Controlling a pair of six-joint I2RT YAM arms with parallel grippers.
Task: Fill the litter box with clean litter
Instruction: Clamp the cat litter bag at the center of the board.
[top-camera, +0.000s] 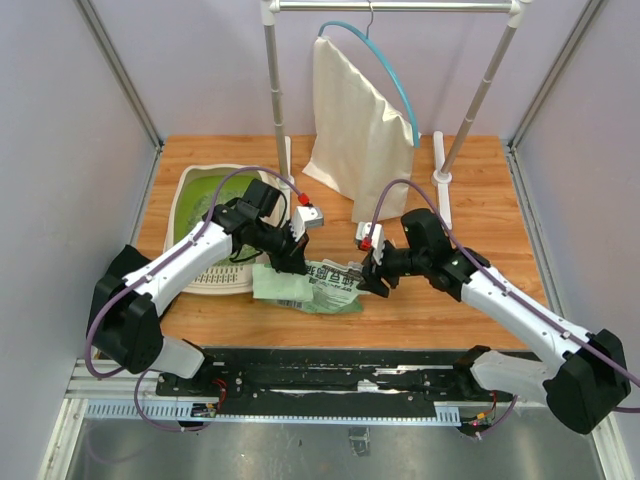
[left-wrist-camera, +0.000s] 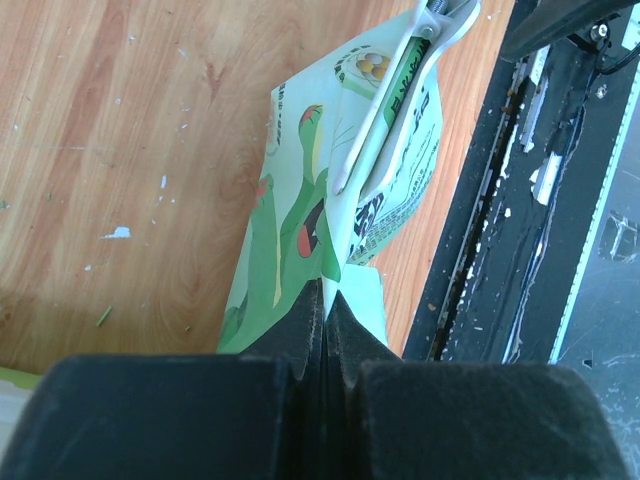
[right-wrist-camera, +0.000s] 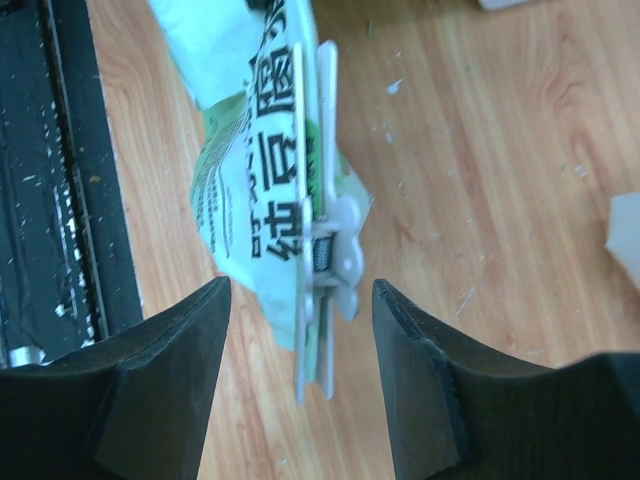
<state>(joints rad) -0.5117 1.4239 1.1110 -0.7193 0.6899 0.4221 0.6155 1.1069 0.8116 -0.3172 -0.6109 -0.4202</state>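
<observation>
The beige litter box (top-camera: 212, 169) with its lime-green inside sits at the back left, partly under my left arm. A green printed bag (top-camera: 318, 287) stands upright on the wood in front of it. My left gripper (top-camera: 296, 262) is shut on that bag's left edge; in the left wrist view its jaws (left-wrist-camera: 325, 300) pinch the thin film of the bag (left-wrist-camera: 290, 225). A white spring clip (right-wrist-camera: 327, 250) clamps the bag's (right-wrist-camera: 245, 190) other end. My right gripper (right-wrist-camera: 300, 290) stands open, one finger on either side of the clip, not touching it. The clean litter is in the green bag.
A white garment rack (top-camera: 275, 90) with a hanging cream cloth bag (top-camera: 360, 125) stands at the back centre, its foot (top-camera: 441, 180) on the table to the right. A black rail (top-camera: 330, 370) runs along the near edge. Crumbs speckle the wood.
</observation>
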